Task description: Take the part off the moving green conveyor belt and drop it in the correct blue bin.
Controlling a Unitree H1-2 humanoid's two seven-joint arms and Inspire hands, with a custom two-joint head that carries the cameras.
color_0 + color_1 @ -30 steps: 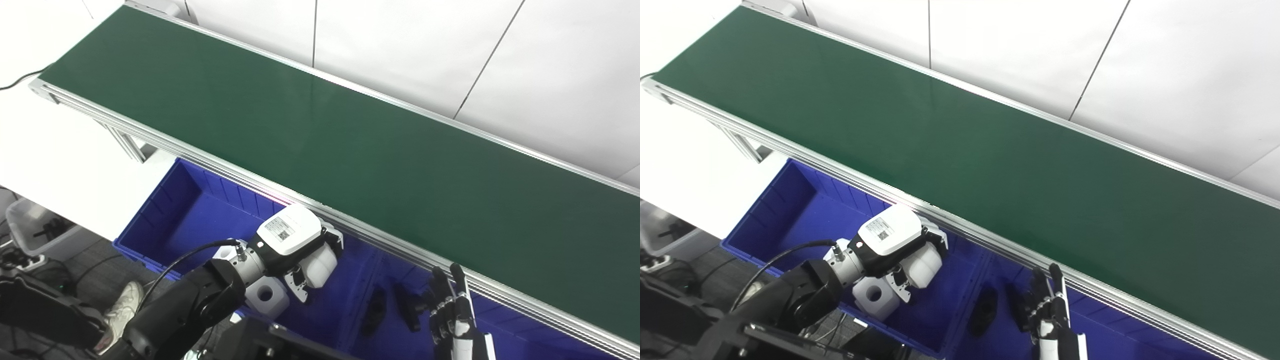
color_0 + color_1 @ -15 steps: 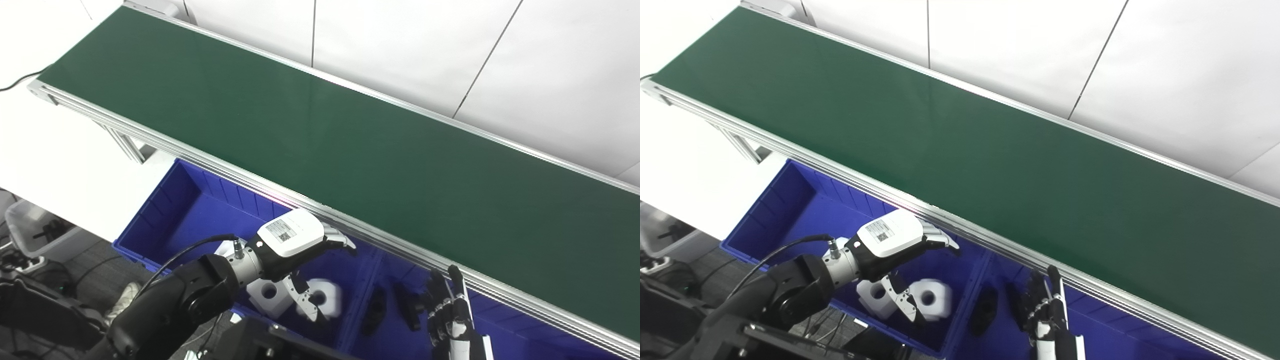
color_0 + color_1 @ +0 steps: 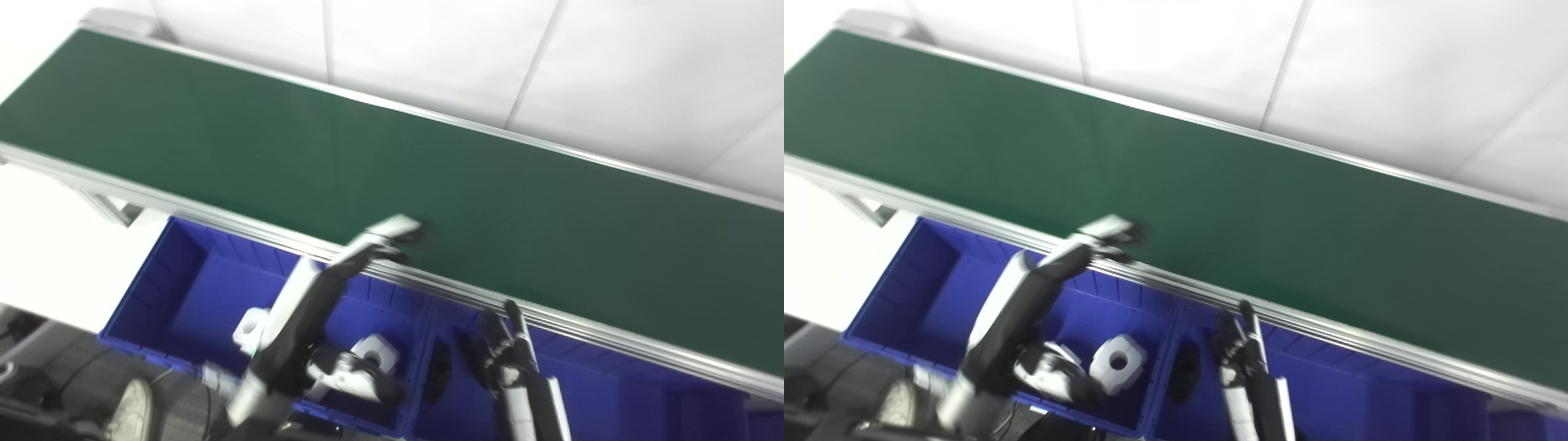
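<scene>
The green conveyor belt [image 3: 245, 153] runs across the view with no part on it. My left hand [image 3: 397, 234] is blurred at the belt's near rail, fingers stretched over the belt edge, holding nothing. Below it, the left blue bin [image 3: 184, 269] holds a white block with a hole [image 3: 375, 350] and a second white block [image 3: 250, 321]. My right hand [image 3: 501, 352] stands upright over the right blue bin [image 3: 612, 392], fingers apart and empty.
Black parts [image 3: 440, 372] lie in the right bin beside my right hand. The belt's aluminium rail [image 3: 582, 331] runs just above both bins. A white wall is behind the belt, with dark floor and a shoe [image 3: 131, 407] at the lower left.
The camera has swung, so the whole picture shifted. My left hand let go of the white block, which now lies in the left bin, and rose to the belt's edge. The right hand stayed put.
</scene>
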